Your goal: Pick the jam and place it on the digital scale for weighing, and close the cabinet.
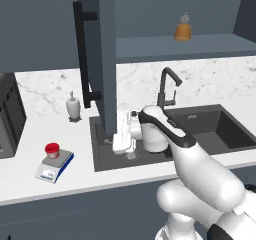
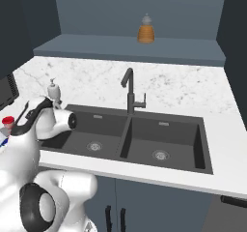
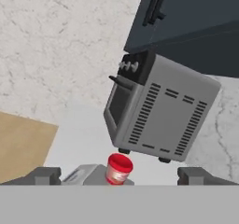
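Gripper (image 3: pixel 119 175) fingers stood wide, empty; we saw jam (image 1: pixel 52 149) resting on digital scale (image 1: pixel 55 166). Next: shut cabinet (image 1: pixel 102 59) door.

no readable text anywhere, jam (image 3: pixel 118 169) label a pale blur, digital scale (image 1: pixel 54 166) display too small to read

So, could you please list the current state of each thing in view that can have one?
Small red-lidded jam jar: upright on the scale, lid on.
Flat grey-topped digital scale: on the white counter, bearing the jar.
Dark slate-blue wall cabinet door: open, swung out over the sink.
Two-finger tool: open, holding nothing, the jar between its tips in the hand view.
Black sink faucet: no water running.
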Robot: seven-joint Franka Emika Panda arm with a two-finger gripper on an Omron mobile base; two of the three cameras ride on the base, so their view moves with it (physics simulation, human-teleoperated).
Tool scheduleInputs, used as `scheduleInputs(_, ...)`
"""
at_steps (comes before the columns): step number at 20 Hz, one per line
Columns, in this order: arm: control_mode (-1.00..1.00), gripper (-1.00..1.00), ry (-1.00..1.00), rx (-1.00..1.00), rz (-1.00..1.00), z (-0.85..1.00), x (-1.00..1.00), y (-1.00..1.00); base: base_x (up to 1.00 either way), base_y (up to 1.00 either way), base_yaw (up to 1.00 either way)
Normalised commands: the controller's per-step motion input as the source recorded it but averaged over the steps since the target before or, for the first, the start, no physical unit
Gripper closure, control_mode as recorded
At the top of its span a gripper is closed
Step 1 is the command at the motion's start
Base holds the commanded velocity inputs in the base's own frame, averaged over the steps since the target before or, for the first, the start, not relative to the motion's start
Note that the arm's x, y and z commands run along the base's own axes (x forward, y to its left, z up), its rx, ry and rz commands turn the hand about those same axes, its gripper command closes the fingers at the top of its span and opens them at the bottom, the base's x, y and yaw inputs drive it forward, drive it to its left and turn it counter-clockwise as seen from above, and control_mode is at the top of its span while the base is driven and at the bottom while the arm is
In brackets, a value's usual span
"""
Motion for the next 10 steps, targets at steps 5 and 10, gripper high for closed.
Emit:
scheduleInputs(5,-1.00,-1.00,-0.22,-0.03,-0.13,0.74,-0.05,-0.78,0.00,0.00,0.00)
scheduleInputs(10,-1.00,-1.00,-0.31,-0.06,-0.14,0.81,-0.06,-0.75,0.00,0.00,0.00)
